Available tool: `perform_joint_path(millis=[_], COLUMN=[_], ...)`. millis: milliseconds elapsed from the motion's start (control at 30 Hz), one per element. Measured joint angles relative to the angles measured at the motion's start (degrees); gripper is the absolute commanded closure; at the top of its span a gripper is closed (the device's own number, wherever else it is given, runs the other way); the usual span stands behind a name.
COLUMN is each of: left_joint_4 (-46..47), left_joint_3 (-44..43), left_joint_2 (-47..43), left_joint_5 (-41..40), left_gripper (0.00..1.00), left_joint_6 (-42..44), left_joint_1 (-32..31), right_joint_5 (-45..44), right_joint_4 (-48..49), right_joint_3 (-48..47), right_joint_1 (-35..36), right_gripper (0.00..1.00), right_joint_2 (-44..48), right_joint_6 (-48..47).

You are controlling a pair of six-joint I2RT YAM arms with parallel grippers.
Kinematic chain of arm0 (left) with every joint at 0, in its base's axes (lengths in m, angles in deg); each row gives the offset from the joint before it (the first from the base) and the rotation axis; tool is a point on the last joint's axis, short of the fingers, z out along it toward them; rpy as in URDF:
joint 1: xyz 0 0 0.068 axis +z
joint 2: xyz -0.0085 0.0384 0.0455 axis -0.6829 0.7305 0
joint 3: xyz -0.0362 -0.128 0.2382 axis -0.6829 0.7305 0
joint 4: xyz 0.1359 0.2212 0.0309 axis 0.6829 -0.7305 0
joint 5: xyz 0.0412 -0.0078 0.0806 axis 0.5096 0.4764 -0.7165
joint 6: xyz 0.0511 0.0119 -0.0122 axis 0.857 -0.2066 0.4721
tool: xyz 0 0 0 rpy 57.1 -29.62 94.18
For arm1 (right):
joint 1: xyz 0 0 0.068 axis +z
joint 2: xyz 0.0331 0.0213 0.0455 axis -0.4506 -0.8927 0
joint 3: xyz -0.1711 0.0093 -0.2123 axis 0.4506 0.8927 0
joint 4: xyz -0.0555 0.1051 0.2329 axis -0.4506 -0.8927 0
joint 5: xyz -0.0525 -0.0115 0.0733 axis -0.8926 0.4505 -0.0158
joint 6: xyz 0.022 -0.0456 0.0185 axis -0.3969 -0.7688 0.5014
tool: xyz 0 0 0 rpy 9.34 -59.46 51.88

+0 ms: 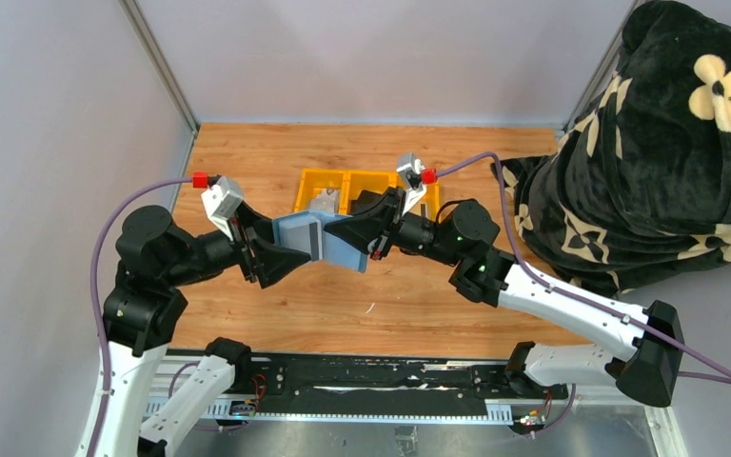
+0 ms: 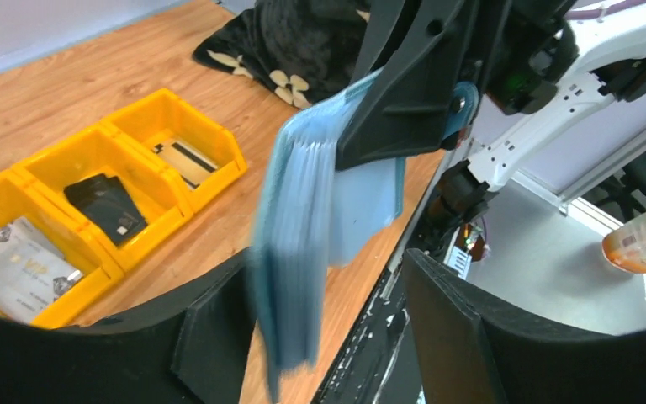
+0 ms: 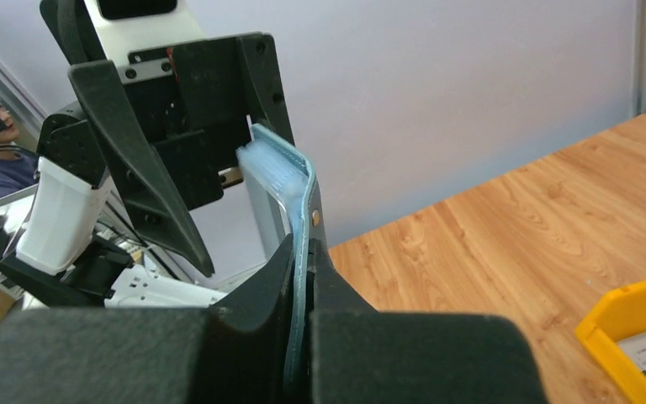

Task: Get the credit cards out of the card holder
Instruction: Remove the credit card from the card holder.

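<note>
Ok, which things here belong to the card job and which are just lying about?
Job: card holder, right gripper pinching it, credit cards in the yellow tray.
Lying about: flowered black blanket.

Pale wood-grain plank surface (image 1: 419,305). On it: yellow plastic three-compartment tray (image 1: 324,174). Right of the tray, black fleece blanket with cream flower pattern (image 1: 647,181), heaped over the surface edge.
</note>
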Motion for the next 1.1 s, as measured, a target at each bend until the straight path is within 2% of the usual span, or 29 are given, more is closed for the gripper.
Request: perform_joint_path(millis=[233,400,567,767,833,967,1033,1100], left_joint_4=[8.37,11.56,14.43,15.72,15.72,15.69,15.93,16.79], left_joint_3=[5.31,5.79,5.84,6.08,6.16,6.19,6.19,6.19], left_joint_2=[-3.45,-3.78,-3.98,-4.31,-4.31,-4.28,-4.17,-3.85], left_joint_5=[2.82,3.76,3.78,3.48,3.52,3.82,4.31,5.05], left_gripper=[0.54,0.61,0.64,0.56,0.57,0.76,0.89,0.94], left_joint_6=[-8.07,-10.97,-13.51,-14.78,-15.19,-15.67,-16.44,-17.35], left_joint_1=[0.0,0.0,0.0,0.0,0.0,0.0,0.0,0.0], right_joint_5=[1.64,1.53,1.66,2.73,3.26,4.37,4.81,5.79], right_joint_4=[8.48,17.07,22.71,25.51,26.62,27.96,28.39,28.98], right_joint_3=[5.75,8.98,9.6,9.64,9.64,9.64,9.64,9.62], right_joint_1=[-1.03,-1.64,-1.64,-1.66,-1.66,-1.66,-1.66,-2.05], right_gripper=[1.0,1.0,1.0,1.0,1.0,1.0,0.88,0.76], right_joint_2=[-0.02,-0.04,-0.79,-1.2,-1.2,-1.2,-1.2,-1.2], right_joint_6=[7.34,13.16,16.61,18.62,18.99,19.93,20.28,21.11])
